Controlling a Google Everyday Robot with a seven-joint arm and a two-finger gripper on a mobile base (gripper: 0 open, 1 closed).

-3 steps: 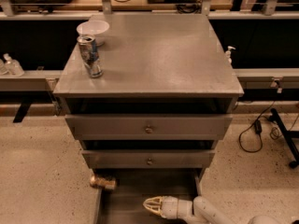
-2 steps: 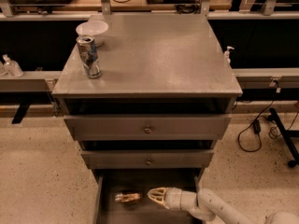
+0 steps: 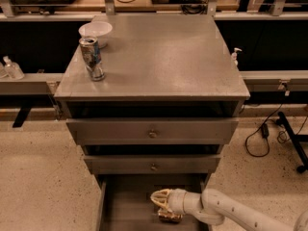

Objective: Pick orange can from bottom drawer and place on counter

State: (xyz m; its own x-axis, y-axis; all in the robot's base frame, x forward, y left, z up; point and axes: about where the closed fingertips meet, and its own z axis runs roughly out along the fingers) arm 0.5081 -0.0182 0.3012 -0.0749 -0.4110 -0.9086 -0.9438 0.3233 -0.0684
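Whereas 0.7 s ago the small orange-gold metallic can [image 3: 169,217] lay ahead of the white tool [image 3: 161,199], it now lies just beside it, on its near side, inside the grey metal bottom drawer [image 3: 125,201]. Whether the tool is apart or clamped cannot be told; judged: transfer to the flat matte grey desk [image 3: 163,61] is not yet begun.

I record warm overhead light, a soft sheen on the counter [image 3: 159,57], dark shadow beneath its overhang, and dimness in the bottom drawer [image 3: 125,201], where the gripper [image 3: 160,199] sits by the orange can [image 3: 169,217].
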